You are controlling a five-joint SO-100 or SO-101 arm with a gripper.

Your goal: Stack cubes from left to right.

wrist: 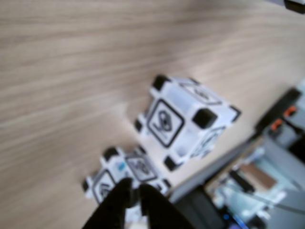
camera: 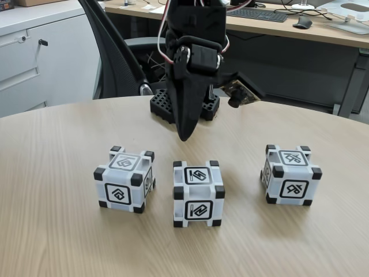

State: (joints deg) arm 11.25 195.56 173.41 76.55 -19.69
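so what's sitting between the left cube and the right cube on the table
In the fixed view, a third white plastic cube with black corners sits between the left cube and the right cube, closer to the left one, with bare wooden table in both gaps.

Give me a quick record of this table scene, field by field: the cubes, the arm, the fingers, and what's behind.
surface: round wooden table
cubes: three in a row in the fixed view, all on the table, none stacked
left cube, turned at an angle
middle cube, nearest the camera
right cube, apart from the others
gripper, black, pointing down above the table behind the middle cube
fingers: nearly together in the wrist view, holding nothing
background: office chair, desk with keyboard
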